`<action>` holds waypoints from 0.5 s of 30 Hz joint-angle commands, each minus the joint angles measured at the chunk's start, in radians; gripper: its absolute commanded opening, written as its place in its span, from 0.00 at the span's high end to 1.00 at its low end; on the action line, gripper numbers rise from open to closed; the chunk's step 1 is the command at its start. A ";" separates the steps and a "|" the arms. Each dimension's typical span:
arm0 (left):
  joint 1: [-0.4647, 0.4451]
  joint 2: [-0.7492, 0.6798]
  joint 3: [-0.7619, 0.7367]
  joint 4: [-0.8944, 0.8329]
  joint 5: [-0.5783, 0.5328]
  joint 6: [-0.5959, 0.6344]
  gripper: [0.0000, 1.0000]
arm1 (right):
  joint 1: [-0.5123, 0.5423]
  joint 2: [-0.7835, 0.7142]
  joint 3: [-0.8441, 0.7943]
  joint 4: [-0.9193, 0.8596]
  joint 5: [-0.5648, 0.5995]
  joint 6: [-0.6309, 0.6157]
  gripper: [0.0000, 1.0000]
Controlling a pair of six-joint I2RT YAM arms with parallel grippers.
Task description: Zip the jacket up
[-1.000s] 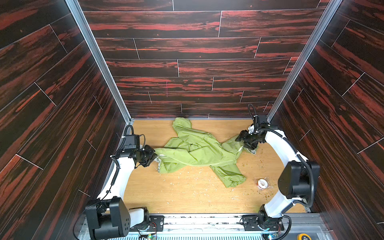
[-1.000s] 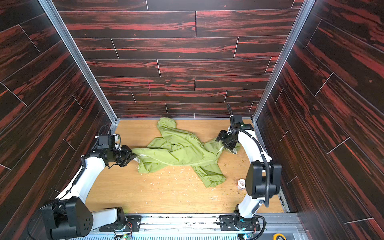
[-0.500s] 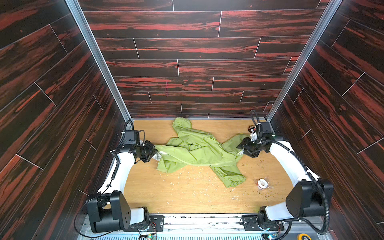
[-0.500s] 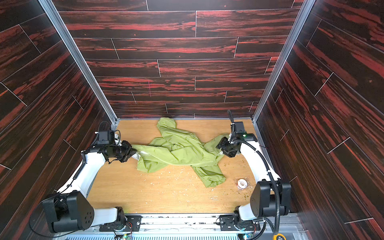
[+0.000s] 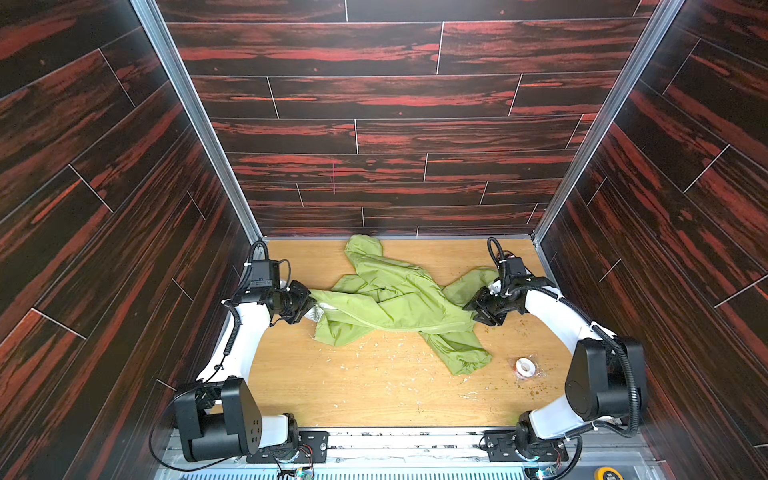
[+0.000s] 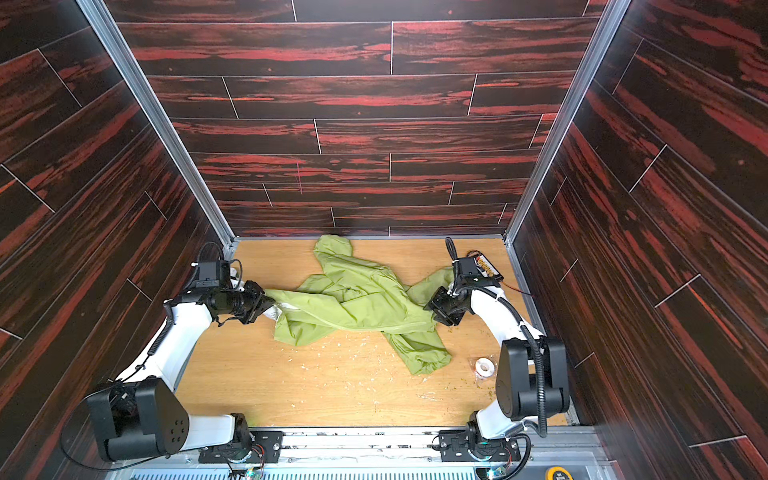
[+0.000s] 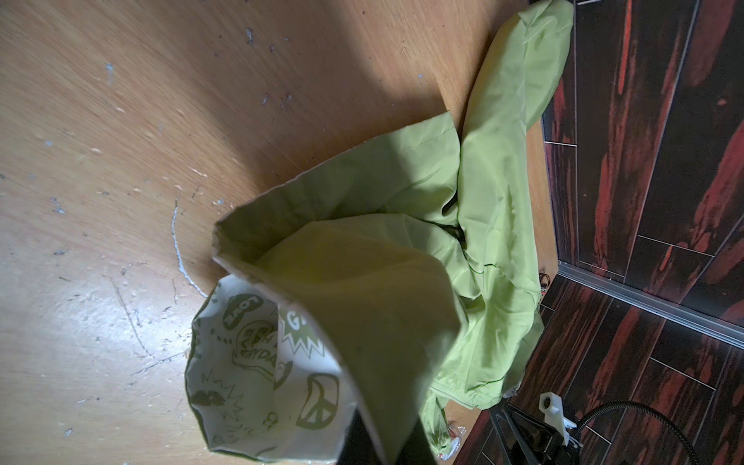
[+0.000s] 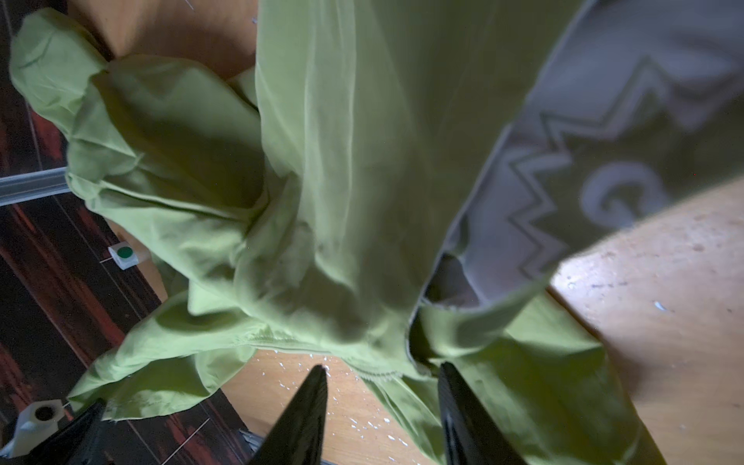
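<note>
Shows, at nine o'clock of the light wooden tabletop [image 5: 374,399] in both top views, the left black parallel gripper [image 5: 308,306] [image 6: 266,306], clamped tight on the nine-o'clock end of the thin lime-green hooded jacket [image 5: 395,303] [image 6: 353,305]. Turns up there a patch of white lining with green cartoon print [image 7: 257,362], plain in the left wrist view, where green cloth [image 7: 382,306] rises toward the lens and hides the jaws.

Lies crumpled across the centre of the tabletop, from nine o'clock to three. Points one sleeve [image 5: 361,249] to twelve o'clock, at the foot of the dark red-and-black wood-grain back wall [image 5: 374,137], and trails the other [image 5: 461,353] toward five o'clock. Carries a pale zipper line [image 5: 374,318] across the body.

Meets, at three o'clock, the right black parallel gripper [image 5: 478,307] [image 6: 433,308], low at the jacket's edge. Stands part-way open in the right wrist view [image 8: 380,370]: two dark fingers [image 8: 314,402] apart, bare wood between them, the jacket's toothed edge just past the tips, one tip touching green cloth [image 8: 322,181]. Grips nothing visible.

Leaves at four o'clock a small white tape roll [image 5: 524,367] [image 6: 483,367], apart from the sleeve cuff, and white flecks [image 5: 399,345] scattered toward six o'clock.
</note>
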 commanded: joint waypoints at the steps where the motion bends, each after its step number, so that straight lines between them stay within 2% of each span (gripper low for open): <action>1: 0.005 -0.012 0.008 -0.007 0.006 0.011 1.00 | 0.003 0.042 0.002 0.027 -0.026 0.006 0.60; 7: 0.004 -0.015 0.004 -0.009 0.005 0.009 1.00 | 0.006 0.042 0.028 0.042 -0.100 0.032 0.89; 12: 0.005 -0.022 0.009 -0.016 0.008 0.019 1.00 | 0.005 0.025 0.101 0.016 -0.140 0.041 0.99; 15: 0.005 -0.026 0.012 -0.020 0.016 0.029 1.00 | 0.004 0.030 0.159 0.007 -0.145 0.041 1.00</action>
